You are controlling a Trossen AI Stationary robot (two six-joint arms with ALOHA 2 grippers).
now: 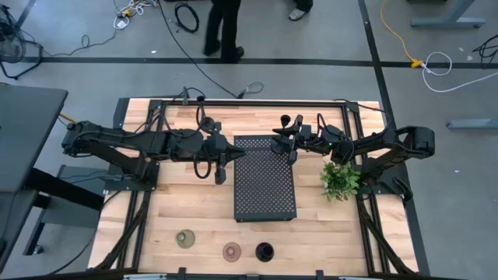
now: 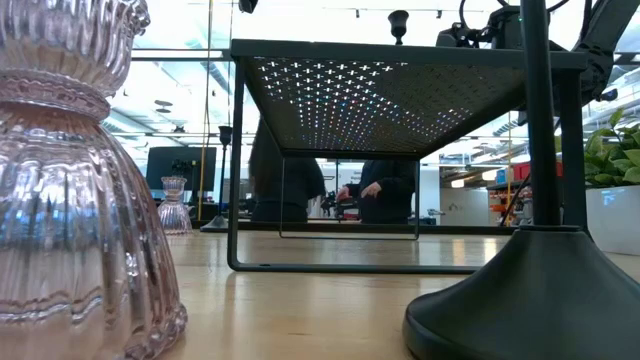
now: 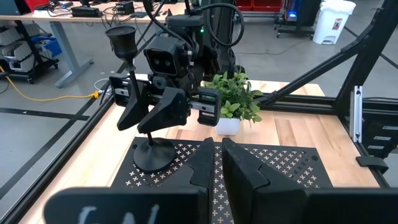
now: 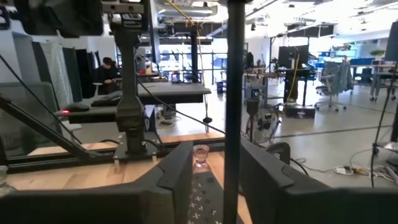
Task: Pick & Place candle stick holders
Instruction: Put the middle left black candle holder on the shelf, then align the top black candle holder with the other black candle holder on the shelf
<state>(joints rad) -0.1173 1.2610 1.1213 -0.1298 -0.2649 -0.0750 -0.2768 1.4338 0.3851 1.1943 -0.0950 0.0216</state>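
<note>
- Nearest me, well in front of the tray (image 1: pixel 264 204), three candle stick holders stand in a row on the wooden table (image 1: pixel 334 233): olive holder (image 1: pixel 185 239) furthest toward the tray's left, pinkish holder (image 1: pixel 232 251) in the middle, black holder (image 1: pixel 264 251) about level with the tray's centre.
- Small green plant (image 1: pixel 340 180) in a white pot sits just beside the tray's right edge.
- Left gripper (image 3: pixel 219 163) hovers at the tray's far left corner, fingers pressed almost together, nothing in them.
- Right gripper (image 3: pixel 148 118) is at the tray's far right corner; fingers parted, one on each side of a slim stem, with a gap visible, so not clamped.
- That stem belongs to a second black holder (image 3: pixel 152 157), upright, its round base resting on the tray's far right corner.
- Second pinkish holder (image 2: pixel 173 205) stands on the table beyond the tray's far left side.
- Behind the table, past the tray's far edge, a person (image 1: pixel 226 27) stands on the floor.
</note>
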